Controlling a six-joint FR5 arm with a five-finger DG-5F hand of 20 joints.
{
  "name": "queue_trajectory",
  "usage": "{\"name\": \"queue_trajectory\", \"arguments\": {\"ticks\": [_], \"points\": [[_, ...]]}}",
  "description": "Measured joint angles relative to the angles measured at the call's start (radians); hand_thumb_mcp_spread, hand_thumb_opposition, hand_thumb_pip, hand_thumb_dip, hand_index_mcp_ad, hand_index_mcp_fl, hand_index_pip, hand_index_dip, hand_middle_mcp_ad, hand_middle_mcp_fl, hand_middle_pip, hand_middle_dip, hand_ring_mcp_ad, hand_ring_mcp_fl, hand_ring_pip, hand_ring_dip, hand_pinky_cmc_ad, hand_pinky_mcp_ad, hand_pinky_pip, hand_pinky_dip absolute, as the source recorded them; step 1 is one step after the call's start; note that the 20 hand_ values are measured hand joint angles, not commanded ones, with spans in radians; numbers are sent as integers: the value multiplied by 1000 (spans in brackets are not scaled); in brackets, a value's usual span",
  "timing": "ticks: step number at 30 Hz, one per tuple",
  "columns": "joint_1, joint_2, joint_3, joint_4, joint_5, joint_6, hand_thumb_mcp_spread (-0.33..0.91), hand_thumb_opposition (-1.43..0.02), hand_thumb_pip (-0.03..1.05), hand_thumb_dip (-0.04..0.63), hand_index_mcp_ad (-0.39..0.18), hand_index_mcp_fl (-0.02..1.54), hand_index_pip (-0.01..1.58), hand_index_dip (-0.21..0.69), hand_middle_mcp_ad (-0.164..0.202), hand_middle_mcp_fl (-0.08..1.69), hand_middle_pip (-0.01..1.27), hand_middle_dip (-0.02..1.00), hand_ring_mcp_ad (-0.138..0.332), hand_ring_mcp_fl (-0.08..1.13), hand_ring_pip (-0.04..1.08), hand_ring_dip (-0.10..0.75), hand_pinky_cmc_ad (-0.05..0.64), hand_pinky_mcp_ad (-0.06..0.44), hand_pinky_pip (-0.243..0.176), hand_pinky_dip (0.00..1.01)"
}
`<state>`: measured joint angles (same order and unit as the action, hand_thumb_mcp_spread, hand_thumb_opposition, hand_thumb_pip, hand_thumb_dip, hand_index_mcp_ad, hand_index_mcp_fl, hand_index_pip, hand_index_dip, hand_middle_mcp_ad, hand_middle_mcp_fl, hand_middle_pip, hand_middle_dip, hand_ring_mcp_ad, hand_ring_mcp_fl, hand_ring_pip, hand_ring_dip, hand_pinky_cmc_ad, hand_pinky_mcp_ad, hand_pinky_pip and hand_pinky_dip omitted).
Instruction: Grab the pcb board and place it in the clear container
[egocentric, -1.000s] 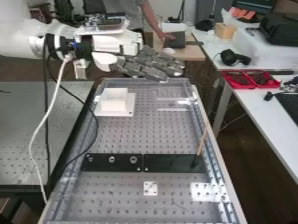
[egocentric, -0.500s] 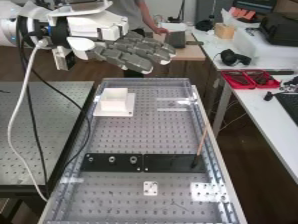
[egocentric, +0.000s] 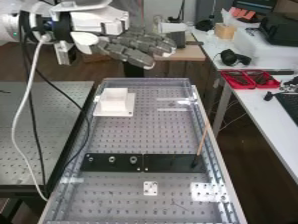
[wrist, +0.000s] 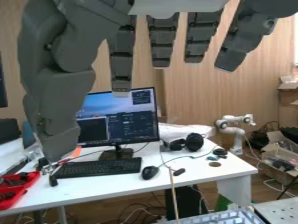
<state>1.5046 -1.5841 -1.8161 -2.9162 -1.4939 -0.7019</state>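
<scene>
High near the bench (egocentric: 143, 135)'s far edge, one hand (egocentric: 133, 46) is open, holding nothing. Two black plates (egocentric: 112, 162) lie end to end, well apart from one white block (egocentric: 114, 100).

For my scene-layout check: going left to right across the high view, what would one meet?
White cable → white square block → small white plate with holes → thin wooden stick → red trays.
</scene>
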Motion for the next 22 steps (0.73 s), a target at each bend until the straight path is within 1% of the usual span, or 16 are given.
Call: {"name": "queue_trajectory", "arguments": {"ticks": [2,4,6,8,10,12,22], "points": [[-1,-3,3,-4,-1,5,501,-745,265,175,-140,337,166,414,65,24,140,157,140,0,101,79,353,227,-61,244],[-2,-5,4,-4,-2,9,497,-744,265,176,-138,342,148,426,65,5,140,157,140,0,101,82,349,243,-61,260],[-2,-6,4,-2,-2,9,497,-744,265,176,-134,340,126,429,68,7,140,157,140,0,101,82,346,248,-58,278],[-3,-7,5,-1,1,12,497,-742,265,178,-134,337,120,443,68,3,140,157,140,0,98,79,367,250,-63,279],[-4,-8,6,-1,3,15,501,-742,265,171,-134,342,113,445,68,7,140,157,140,0,101,79,367,250,-63,290],[-5,-9,6,-2,6,17,497,-745,265,171,-120,340,101,445,65,3,140,157,140,0,101,79,367,250,-63,291],[-6,-15,13,-8,8,27,501,-744,265,171,-119,340,87,456,68,3,140,157,140,0,98,79,367,250,-63,305]]}}
